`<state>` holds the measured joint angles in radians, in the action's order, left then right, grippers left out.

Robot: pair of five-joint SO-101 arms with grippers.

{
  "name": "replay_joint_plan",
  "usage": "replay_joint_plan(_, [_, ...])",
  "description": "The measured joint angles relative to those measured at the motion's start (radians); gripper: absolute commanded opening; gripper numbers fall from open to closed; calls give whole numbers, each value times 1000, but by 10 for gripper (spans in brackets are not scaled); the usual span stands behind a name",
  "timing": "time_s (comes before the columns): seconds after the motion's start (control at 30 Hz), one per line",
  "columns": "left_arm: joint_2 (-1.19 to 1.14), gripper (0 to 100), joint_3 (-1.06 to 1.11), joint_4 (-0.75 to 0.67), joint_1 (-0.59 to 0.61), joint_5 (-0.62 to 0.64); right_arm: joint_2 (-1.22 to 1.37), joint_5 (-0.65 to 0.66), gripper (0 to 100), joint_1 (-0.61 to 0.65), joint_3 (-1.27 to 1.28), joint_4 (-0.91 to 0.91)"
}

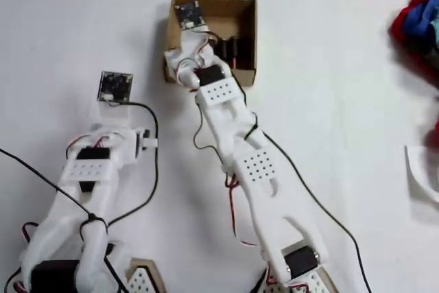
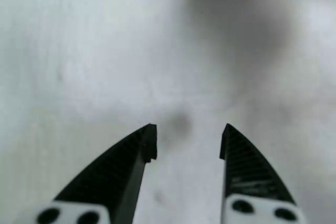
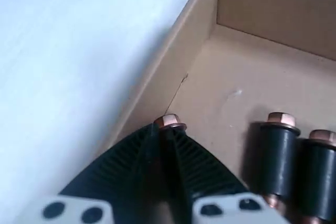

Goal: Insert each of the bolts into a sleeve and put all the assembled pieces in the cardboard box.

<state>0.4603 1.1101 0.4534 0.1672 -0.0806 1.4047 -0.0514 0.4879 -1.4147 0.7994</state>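
bright, even light falls from above on the flat white table top (image 1: pixel 343 66), nearly washing it out. beneath my left gripper (image 2: pixel 188 142) a soft grey shadow smudges the table between the parted tips. the wall of the brown cardboard box (image 3: pixel 173 72) dims a strip of table beside it. the copper-headed bolt (image 3: pixel 169 120) pinched in my right gripper (image 3: pixel 168 136) shows a faint glint.
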Motion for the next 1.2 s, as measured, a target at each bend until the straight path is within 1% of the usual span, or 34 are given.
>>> replay_joint_plan(0.17, [0,211,0,0,-2,0,-5,0,22,-51,-77,-2])
replay_joint_plan(0.27, [6,211,0,0,-2,0,-52,0,22,-86,-163,52])
replay_joint_plan(0.4, [9,211,0,0,-2,0,-157,0,22,-126,-204,222])
replay_joint_plan(0.53, [9,211,-2,0,-2,0,-288,0,22,-157,-204,453])
replay_joint_plan(0.63, [9,211,-32,20,-2,0,-387,0,22,-157,-206,628])
replay_joint_plan(0.73, [55,211,-103,147,-2,0,-482,0,22,-152,-206,798])
replay_joint_plan(0.83, [155,211,-183,348,-2,0,-572,0,22,-144,-207,927])
replay_joint_plan(0.93, [295,211,-239,552,-2,0,-640,0,22,-130,-215,947])
replay_joint_plan(1.03, [450,211,-244,715,2,0,-698,0,22,-129,-215,948])
replay_joint_plan(1.13, [617,211,-244,853,-2,0,-761,0,22,-107,-215,950])
replay_joint_plan(1.2, [730,211,-239,921,0,0,-818,0,22,-100,-215,950])
